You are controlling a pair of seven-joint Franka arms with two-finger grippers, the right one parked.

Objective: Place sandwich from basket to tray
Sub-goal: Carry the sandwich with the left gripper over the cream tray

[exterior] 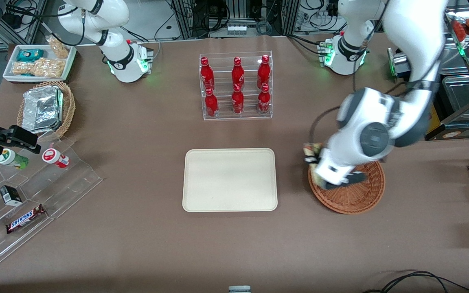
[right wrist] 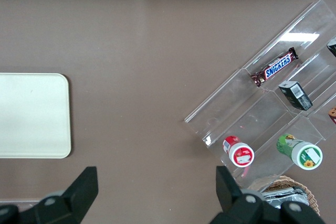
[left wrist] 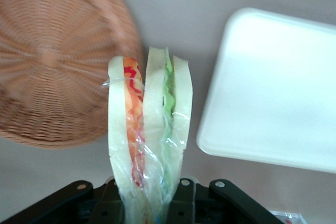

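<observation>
The sandwich (left wrist: 149,129) is held clamped in the gripper (left wrist: 149,203) above the basket (left wrist: 47,61) rim; transfer toward the tray (exterior: 230,179) is required next.

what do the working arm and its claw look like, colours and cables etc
The working left arm is glossy white with dark grey joint caps and black bands; its round base glows green. A black cable loops beside the wrist. The claw, over the basket edge, has a white body; the wrist view shows its black fingers and black bracket with small screws.
</observation>
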